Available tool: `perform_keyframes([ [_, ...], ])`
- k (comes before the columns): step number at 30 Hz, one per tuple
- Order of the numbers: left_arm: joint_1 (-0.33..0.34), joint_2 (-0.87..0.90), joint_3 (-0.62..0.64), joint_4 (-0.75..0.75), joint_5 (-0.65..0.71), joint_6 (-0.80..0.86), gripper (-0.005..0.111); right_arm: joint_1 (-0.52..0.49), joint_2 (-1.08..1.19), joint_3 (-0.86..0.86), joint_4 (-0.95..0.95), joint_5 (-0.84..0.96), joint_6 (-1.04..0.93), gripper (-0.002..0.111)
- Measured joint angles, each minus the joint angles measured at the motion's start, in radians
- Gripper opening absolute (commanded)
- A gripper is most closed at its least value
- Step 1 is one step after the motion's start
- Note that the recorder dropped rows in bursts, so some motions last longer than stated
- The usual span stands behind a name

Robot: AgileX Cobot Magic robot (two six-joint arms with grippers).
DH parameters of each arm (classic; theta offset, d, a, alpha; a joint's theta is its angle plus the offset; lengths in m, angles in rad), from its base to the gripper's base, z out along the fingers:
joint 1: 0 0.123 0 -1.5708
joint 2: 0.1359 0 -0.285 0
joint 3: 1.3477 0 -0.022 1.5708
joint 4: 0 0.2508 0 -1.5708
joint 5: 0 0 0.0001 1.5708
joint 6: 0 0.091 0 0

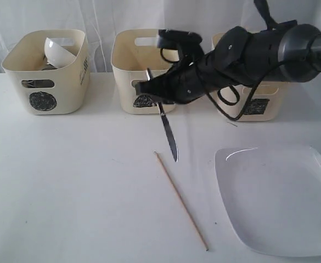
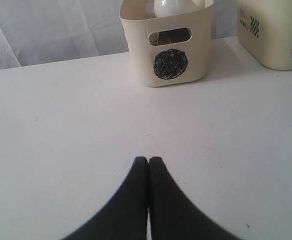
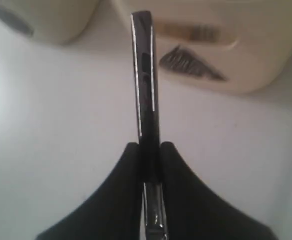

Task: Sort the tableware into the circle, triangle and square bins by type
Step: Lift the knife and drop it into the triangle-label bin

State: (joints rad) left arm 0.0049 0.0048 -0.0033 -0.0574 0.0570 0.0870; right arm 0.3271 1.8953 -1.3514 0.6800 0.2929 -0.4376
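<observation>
My right gripper (image 1: 156, 92) is shut on the steel knife (image 1: 168, 130), which hangs blade down above the table in front of the triangle bin (image 1: 130, 68). In the right wrist view the knife's handle (image 3: 145, 75) sticks out past the right gripper (image 3: 149, 146). One wooden chopstick (image 1: 181, 200) lies on the table below the blade. The square white plate (image 1: 278, 197) lies at the front right. The circle bin (image 1: 46, 74) at the left holds the round white bowl (image 1: 58, 52). My left gripper (image 2: 148, 160) is shut and empty, facing the circle bin (image 2: 168, 52).
The square bin (image 1: 256, 104) stands behind my right arm, mostly hidden by it. A white curtain hangs behind the three bins.
</observation>
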Motion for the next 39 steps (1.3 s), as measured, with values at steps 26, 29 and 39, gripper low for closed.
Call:
perform_keyframes([
  [26, 0.0, 0.0, 0.0, 0.0, 0.0, 0.0, 0.0, -0.07, 0.268, -0.54, 0.137, -0.312, 0.063, 0.0],
  [29, 0.0, 0.0, 0.0, 0.0, 0.0, 0.0, 0.0, -0.07, 0.347, -0.623, 0.139, -0.321, 0.075, 0.0],
  [39, 0.0, 0.0, 0.0, 0.0, 0.0, 0.0, 0.0, -0.072, 0.464, -0.769, 0.137, -0.222, 0.069, 0.03],
])
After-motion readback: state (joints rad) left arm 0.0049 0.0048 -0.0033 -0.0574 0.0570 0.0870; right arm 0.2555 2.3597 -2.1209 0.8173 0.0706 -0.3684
